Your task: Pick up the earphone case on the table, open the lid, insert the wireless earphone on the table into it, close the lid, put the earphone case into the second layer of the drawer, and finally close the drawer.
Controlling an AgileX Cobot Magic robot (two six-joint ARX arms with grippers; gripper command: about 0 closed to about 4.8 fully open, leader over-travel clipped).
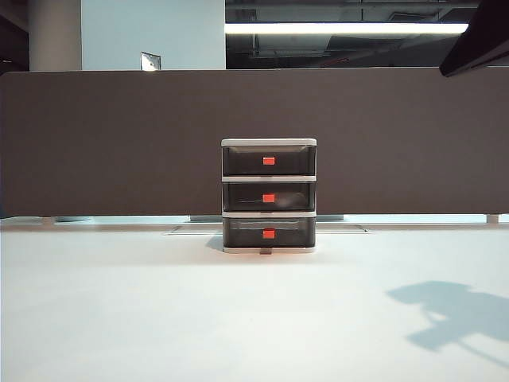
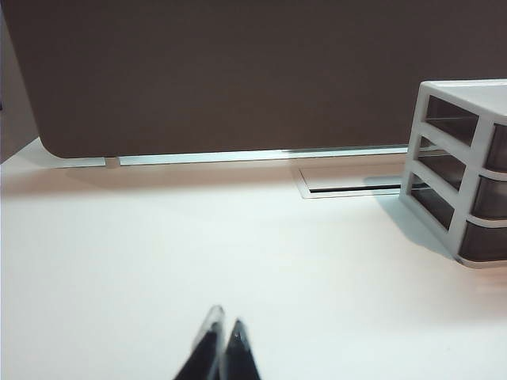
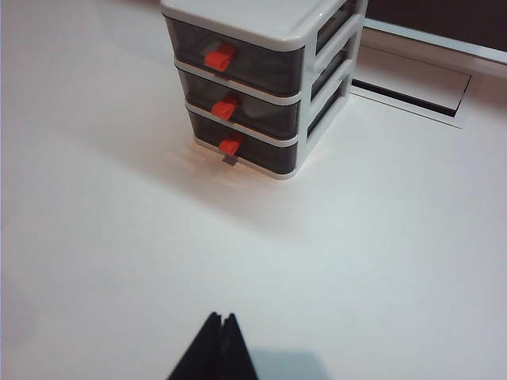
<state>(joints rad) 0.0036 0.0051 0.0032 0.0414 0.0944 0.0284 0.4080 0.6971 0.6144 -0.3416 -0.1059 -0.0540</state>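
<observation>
The small three-tier desktop cabinet with white frame and smoky translucent drawers (image 1: 269, 196) stands on the wide plain white tabletop (image 1: 119, 310), near the far side and in front of a dark brown partition wall (image 1: 111, 143). All three drawers look pushed in, each with its red-orange front tab; the middle drawer (image 1: 269, 197), which is the second layer, is closed like the others. Through its dark front a pale shape can be guessed, but it is too dim to say what it is. The small white earphone case and the wireless earphone are not visible anywhere on the table in these views, so I cannot tell where they are. My judgement is that the task is at its very end, with the case stored and the drawer shut, or that nothing has been started; the pictures alone do not decide this. The left gripper (image 2: 221, 342) hovers low over the bare table, well apart from the cabinet and to its side, with its two dark fingers nearly closed, most likely on something small. The right gripper (image 3: 220, 342) hangs above the table in front of the cabinet, pressed together and empty. If work remains, the next move calls for finding the case first.
</observation>
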